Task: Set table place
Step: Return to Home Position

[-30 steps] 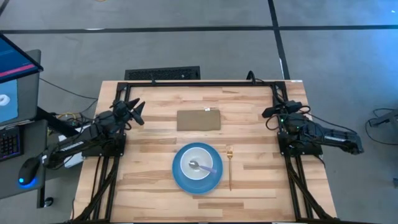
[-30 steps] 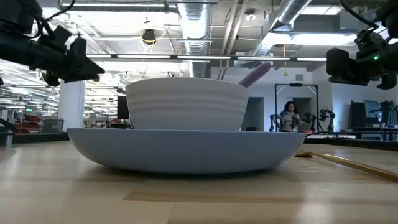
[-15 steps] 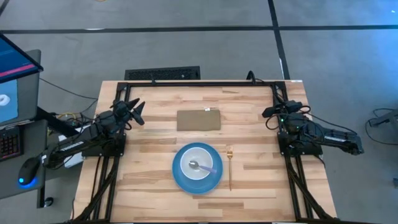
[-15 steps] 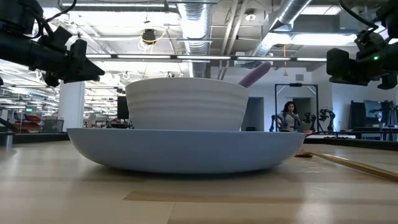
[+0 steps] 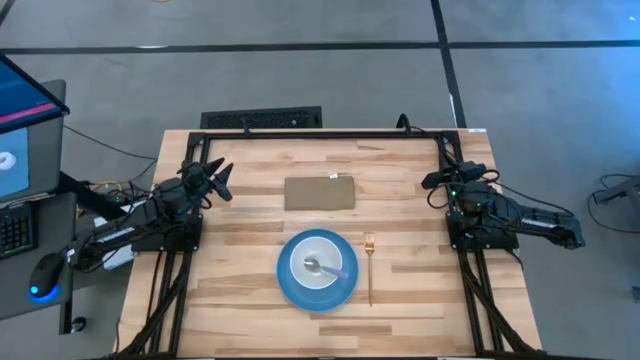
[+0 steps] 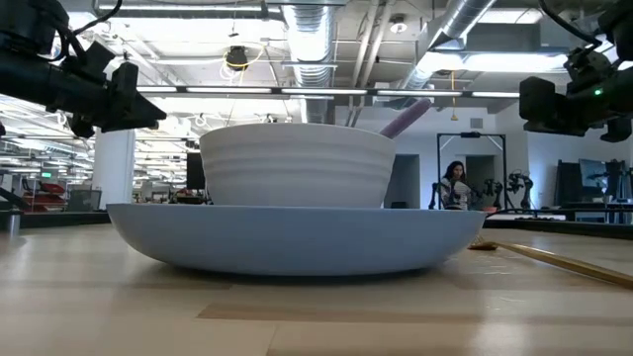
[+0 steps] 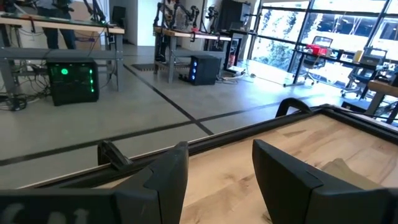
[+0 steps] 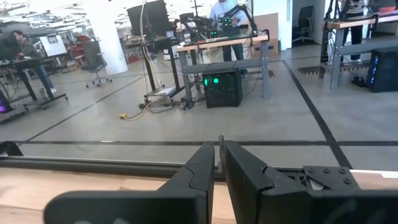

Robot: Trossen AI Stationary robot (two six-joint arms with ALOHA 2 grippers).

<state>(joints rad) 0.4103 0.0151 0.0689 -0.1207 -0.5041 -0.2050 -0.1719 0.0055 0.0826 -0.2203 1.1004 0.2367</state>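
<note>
The round blue plate (image 5: 317,270) lies on the table (image 5: 240,290) near its near edge, with the white bowl (image 5: 318,264) resting in its middle. The spoon (image 5: 330,268) lies in the bowl, its lilac handle (image 6: 406,119) leaning out over the rim. The thin gold fork (image 5: 369,270) lies flat on the wood just right of the plate. My left gripper (image 5: 222,181) hovers open above the table's left side. My right gripper (image 5: 432,182) hovers shut above the right side. Neither is near the place setting.
A flat brown rectangle (image 5: 320,193) lies on the table beyond the plate, between the two grippers. A black frame (image 5: 320,133) runs along the table's far edge. Bare wood shows left and right of the plate. A person (image 6: 455,184) stands far off in the room.
</note>
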